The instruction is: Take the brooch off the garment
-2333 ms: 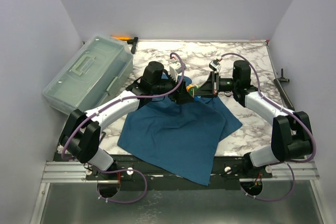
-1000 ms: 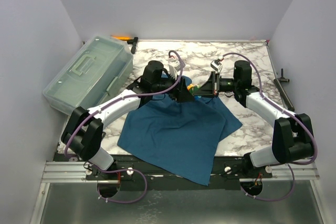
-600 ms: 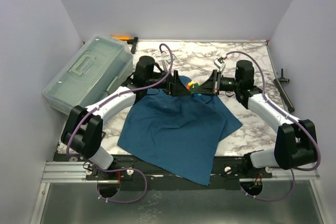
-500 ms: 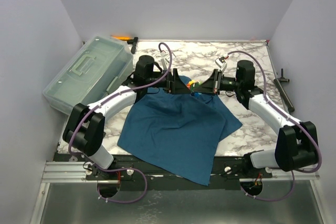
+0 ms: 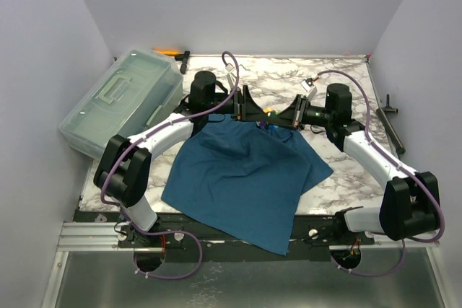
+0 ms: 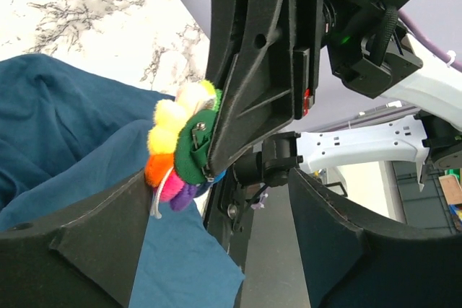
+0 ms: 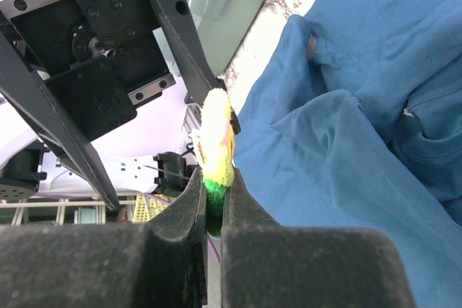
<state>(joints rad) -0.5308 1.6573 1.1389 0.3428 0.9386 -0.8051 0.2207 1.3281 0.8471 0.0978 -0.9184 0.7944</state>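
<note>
The right gripper (image 7: 214, 187) is clamped tight on the brooch (image 7: 216, 138), with its two fingers pressed against the green lower edge and the yellow petals standing up past the fingertips. From the left wrist we see the brooch's green felt back with a small metal pin on it, and yellow, orange, pink and purple petals fanned around it. A short white strand hangs below.

The left gripper (image 5: 256, 113) faces the right one nose to nose. Its jaws stand wide apart and hold nothing, and the brooch sits just ahead of the gap between them.

The garment (image 5: 238, 171) lies rumpled on the marble table (image 5: 289, 77), beneath and behind both grippers, spreading back toward the arm bases. The brooch is held up over the garment's far edge. We cannot tell whether any cloth touches it.

Well off to the outer side of the left gripper stands a clear plastic box (image 5: 123, 99), with an orange-handled tool (image 5: 170, 52) beyond it.
</note>
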